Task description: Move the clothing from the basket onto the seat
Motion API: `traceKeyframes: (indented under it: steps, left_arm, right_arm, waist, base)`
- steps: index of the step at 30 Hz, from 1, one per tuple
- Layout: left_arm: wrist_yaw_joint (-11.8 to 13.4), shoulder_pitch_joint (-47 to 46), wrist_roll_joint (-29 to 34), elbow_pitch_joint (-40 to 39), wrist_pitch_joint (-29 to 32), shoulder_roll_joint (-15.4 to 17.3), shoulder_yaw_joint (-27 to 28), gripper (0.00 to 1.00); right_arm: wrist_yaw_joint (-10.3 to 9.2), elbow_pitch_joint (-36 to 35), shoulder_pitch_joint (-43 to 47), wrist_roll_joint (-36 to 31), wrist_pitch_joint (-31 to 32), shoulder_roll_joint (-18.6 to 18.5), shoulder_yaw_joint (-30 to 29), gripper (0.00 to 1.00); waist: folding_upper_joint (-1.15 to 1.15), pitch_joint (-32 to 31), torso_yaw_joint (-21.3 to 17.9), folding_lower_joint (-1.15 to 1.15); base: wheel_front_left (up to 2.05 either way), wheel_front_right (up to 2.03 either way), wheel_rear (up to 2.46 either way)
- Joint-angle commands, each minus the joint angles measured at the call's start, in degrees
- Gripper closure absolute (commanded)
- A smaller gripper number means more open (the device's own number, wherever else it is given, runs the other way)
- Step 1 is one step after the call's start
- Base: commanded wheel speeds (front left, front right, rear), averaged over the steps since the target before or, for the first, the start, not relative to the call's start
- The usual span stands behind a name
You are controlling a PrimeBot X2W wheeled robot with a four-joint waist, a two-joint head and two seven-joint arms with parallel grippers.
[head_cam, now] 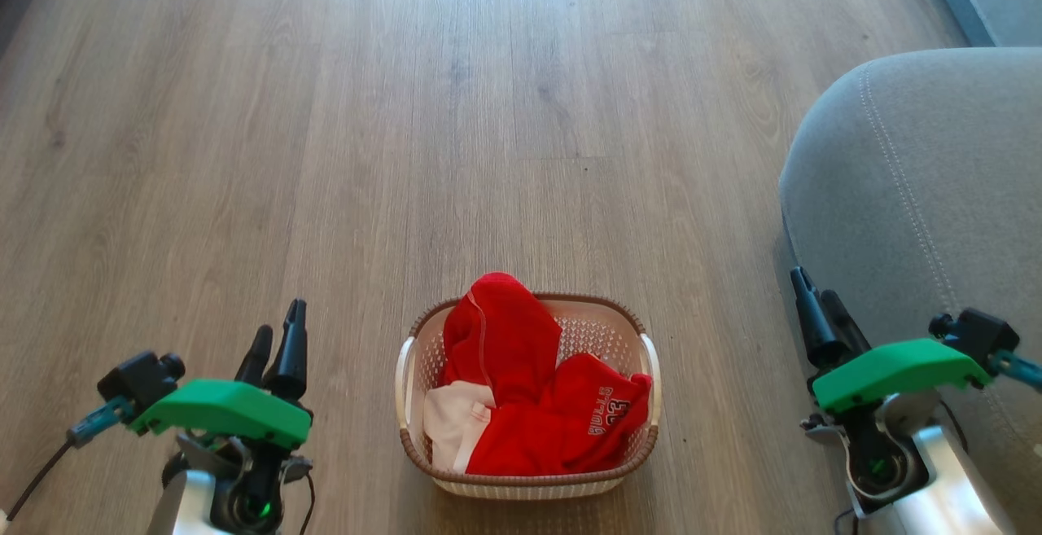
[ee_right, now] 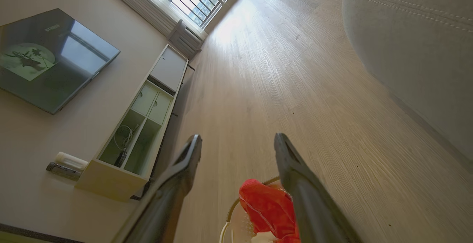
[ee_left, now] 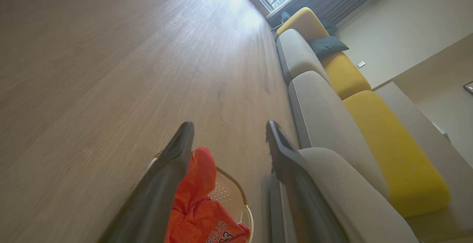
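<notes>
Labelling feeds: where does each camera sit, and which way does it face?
Head view: on the head, facing down at floor, basket, clothing, seat; left end effector and right end effector show.
Left wrist view: left wrist, along its open fingers toward the sofa.
Right wrist view: right wrist, along its open fingers toward a cabinet.
Shared: all show basket and clothing.

Red jersey (head_cam: 606, 413): "BULLS 23"; TV (ee_right: 51, 58) bezel lettering, probably brand, unreadable.

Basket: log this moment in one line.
clothing: in basket | seat: right of basket | left gripper: open, empty | right gripper: open, empty
</notes>
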Motion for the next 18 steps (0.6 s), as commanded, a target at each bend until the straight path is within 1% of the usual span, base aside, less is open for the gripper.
traceKeyframes:
  steps: [1, 2, 18]
  left_arm:
    - [-0.05, -4.08, 2.02, -1.34, -1.02, 1.21, 0.54, 0.00]
    - [-0.06, -4.42, 3.55, -1.10, -1.35, 1.22, 0.42, 0.00]
    - [-0.07, -7.34, 15.06, 1.36, -4.04, 1.39, 0.21, 0.00]
  right_arm:
    - [0.02, -1.30, -4.01, -1.75, -0.77, -1.07, 0.99, 0.00]
    - [0.02, -1.04, -4.43, -3.14, -1.11, -1.21, 1.27, 0.00]
    - [0.02, 1.45, -7.78, -13.23, -3.81, -2.46, 4.05, 0.00]
  waist:
    - [0.00, 0.00, -0.01, 0.00]
    - [0.00, 0.00, -0.02, 0.00]
    - [0.00, -0.17, -0.27, 0.00]
  base:
    - [0.00, 0.00, 0.00]
    - [0.00, 0.00, 0.00]
    - [0.00, 0.00, 0.00]
